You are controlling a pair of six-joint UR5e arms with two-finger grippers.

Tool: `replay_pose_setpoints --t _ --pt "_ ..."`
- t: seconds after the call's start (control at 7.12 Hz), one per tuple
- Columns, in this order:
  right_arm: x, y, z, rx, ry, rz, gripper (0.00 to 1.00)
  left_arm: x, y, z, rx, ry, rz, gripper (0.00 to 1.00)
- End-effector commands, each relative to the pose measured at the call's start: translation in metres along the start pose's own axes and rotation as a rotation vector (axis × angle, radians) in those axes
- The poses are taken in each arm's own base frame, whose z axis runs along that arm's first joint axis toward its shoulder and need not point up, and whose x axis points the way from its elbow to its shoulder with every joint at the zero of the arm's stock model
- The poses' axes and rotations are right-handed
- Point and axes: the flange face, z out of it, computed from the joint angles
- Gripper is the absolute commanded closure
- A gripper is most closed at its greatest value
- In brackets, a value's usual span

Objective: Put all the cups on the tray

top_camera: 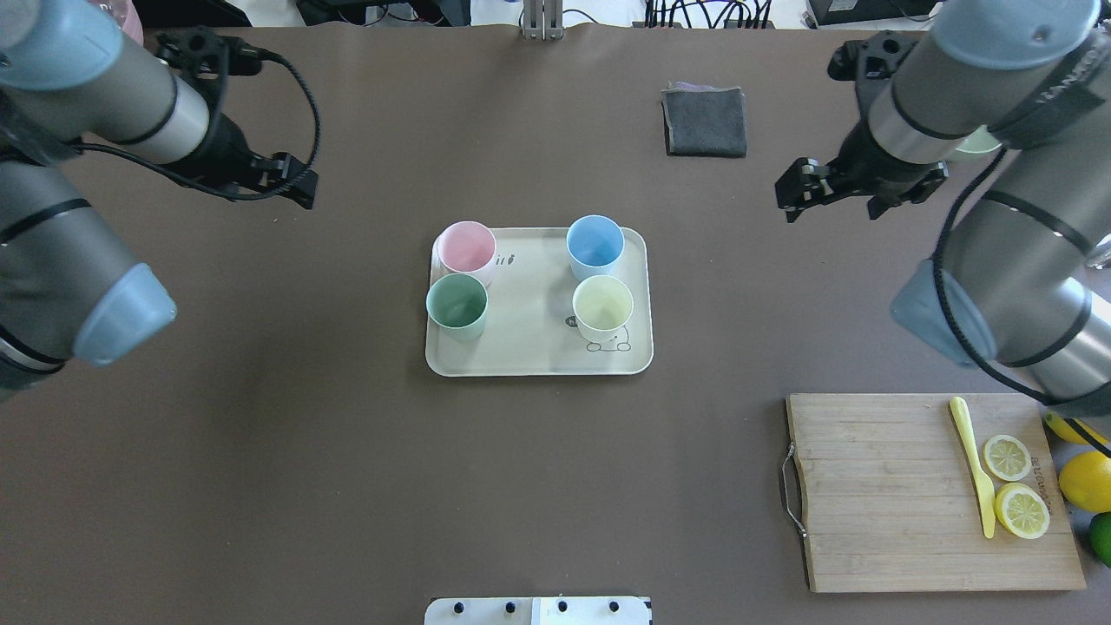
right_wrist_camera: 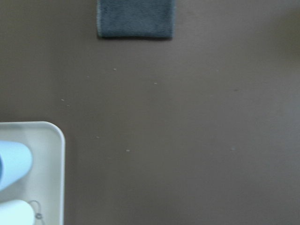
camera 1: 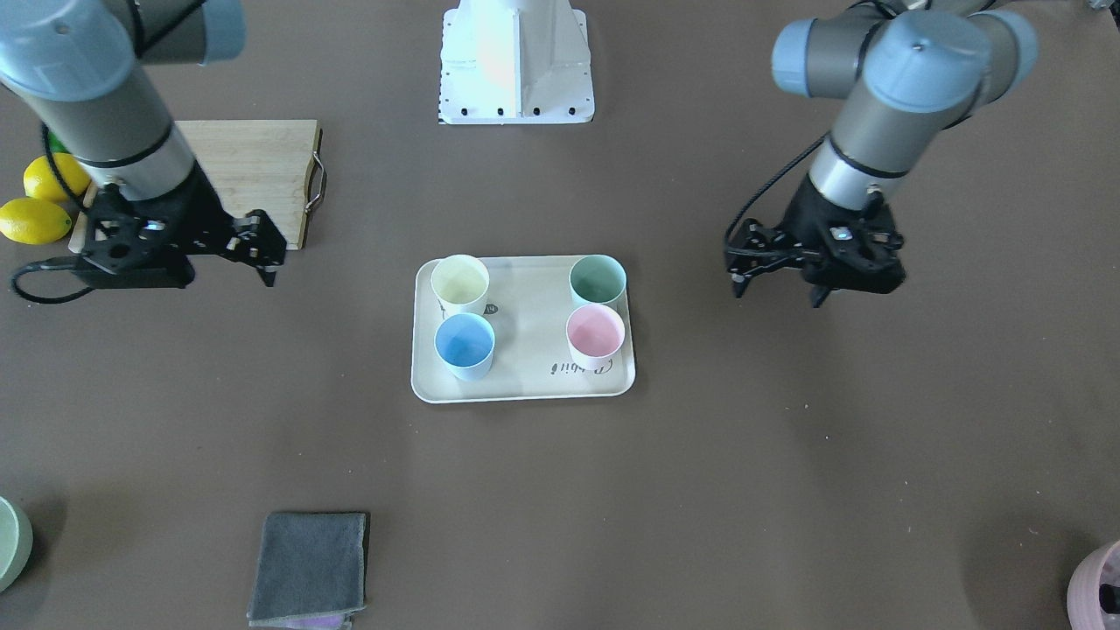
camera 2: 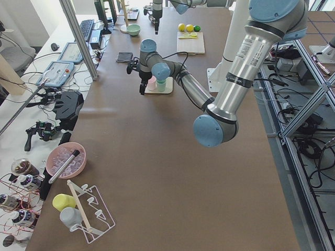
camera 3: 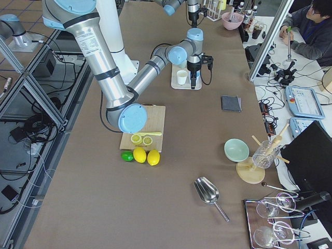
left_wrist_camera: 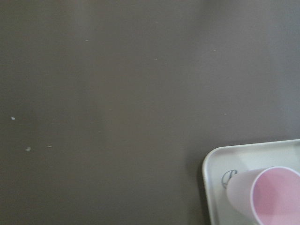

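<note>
The cream tray (camera 1: pixel 525 394) lies mid-table and also shows in the overhead view (top_camera: pixel 529 351). All four cups stand upright on it: pale yellow (camera 1: pixel 460 282), light blue (camera 1: pixel 465 343), mint green (camera 1: pixel 598 280) and pink (camera 1: pixel 596 334). My left gripper (camera 1: pixel 779 291) hovers open and empty beside the tray's pink and green end. My right gripper (camera 1: pixel 229 280) hovers open and empty off the yellow and blue end. The left wrist view shows the pink cup (left_wrist_camera: pixel 274 197) in a tray corner (left_wrist_camera: pixel 213 164). The right wrist view shows the blue cup (right_wrist_camera: pixel 11 161).
A wooden cutting board (top_camera: pixel 877 486) with lemon slices (top_camera: pixel 1007 457) and a yellow knife (top_camera: pixel 972 460) lies at my near right, with whole lemons (top_camera: pixel 1085 480) beside it. A grey cloth (top_camera: pixel 705 121) lies at the far side. A pale-green bowl (camera 1: pixel 10 542) and a mauve pot (camera 1: pixel 1098 586) sit at the far corners.
</note>
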Motion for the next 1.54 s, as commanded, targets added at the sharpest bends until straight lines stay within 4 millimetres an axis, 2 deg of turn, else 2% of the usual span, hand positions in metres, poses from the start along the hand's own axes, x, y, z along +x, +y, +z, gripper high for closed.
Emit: replay_pose_setpoints --t 0.0,0.14,0.28,0.42,0.56,0.7,0.84,1.12,1.4 --pt "0.148 0.009 -0.015 -0.011 0.081 -0.111 0.0 -0.163 0.019 -0.056 -0.033 -0.074 0.13 0.02" --pt "0.225 0.022 -0.022 -0.037 0.088 -0.158 0.0 -0.227 0.031 -0.081 -0.062 -0.045 0.142 0.02" --pt "0.3 0.041 -0.03 -0.059 0.055 -0.163 0.0 -0.309 0.064 -0.102 -0.085 -0.079 0.141 0.02" --pt "0.37 0.067 -0.026 -0.088 0.054 -0.2 0.0 -0.376 0.105 -0.095 -0.14 -0.097 0.161 0.02" --pt "0.427 0.097 -0.017 -0.124 0.065 -0.197 0.0 -0.431 0.127 -0.104 -0.142 -0.103 0.128 0.02" --pt "0.444 0.121 -0.002 -0.163 0.069 -0.157 0.0 -0.456 0.143 -0.108 -0.136 -0.105 0.075 0.02" --pt "0.447 0.121 0.0 -0.169 0.082 -0.136 0.0 -0.467 0.155 -0.112 -0.128 -0.109 0.044 0.02" --pt "0.436 0.104 -0.01 -0.122 0.087 -0.03 0.0 -0.488 0.168 -0.093 -0.169 -0.096 -0.003 0.02" --pt "0.434 0.1 -0.013 -0.085 0.086 -0.058 0.0 -0.485 0.162 -0.097 -0.152 -0.101 -0.001 0.02"
